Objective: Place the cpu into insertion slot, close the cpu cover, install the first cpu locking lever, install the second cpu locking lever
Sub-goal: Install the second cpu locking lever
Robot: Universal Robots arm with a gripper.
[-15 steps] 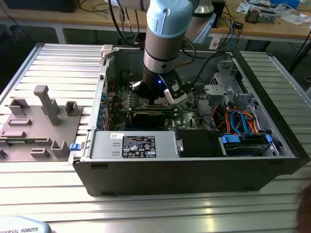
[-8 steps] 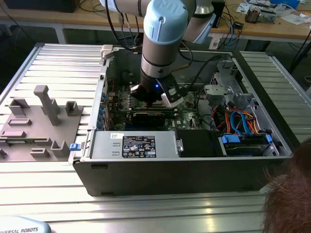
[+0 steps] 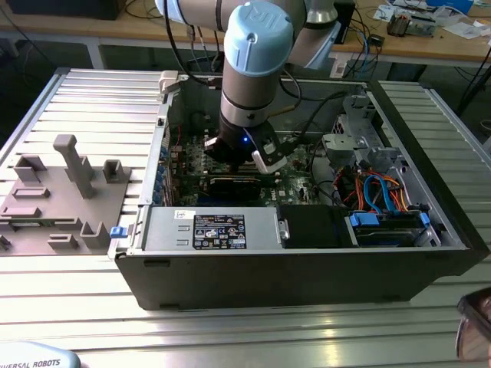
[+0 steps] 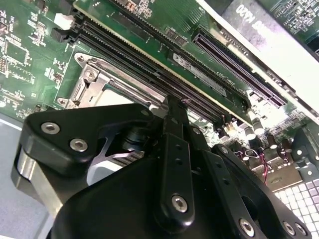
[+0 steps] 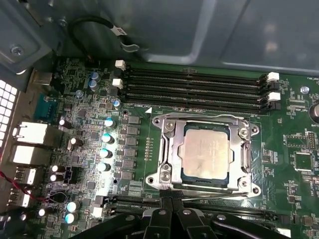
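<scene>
The cpu (image 5: 207,152), a silver-grey square chip, lies in the socket on the green board (image 5: 139,164). The silvery cpu cover (image 5: 168,149) lies flat around it, framing the chip in its window. A thin wire locking lever (image 5: 219,195) runs along the socket's edge nearest my gripper, and another lever (image 5: 199,117) runs along the edge by the memory slots. My gripper (image 5: 172,195) is shut, its black fingertips together at the corner of the socket, touching or just over the near lever's end. In the second wrist view the gripper (image 4: 175,103) points at the socket's edge (image 4: 94,79). The exterior view has the gripper (image 3: 239,159) low inside the case.
The black computer case (image 3: 307,276) lies open on a slatted metal table. Several black memory slots (image 5: 194,87) run beside the socket. Capacitors (image 5: 105,144) stand on the other side. A long black card (image 3: 230,184), cables (image 3: 376,192) and a power supply (image 3: 215,230) crowd the case. A grey fixture (image 3: 61,192) sits at the exterior view's left.
</scene>
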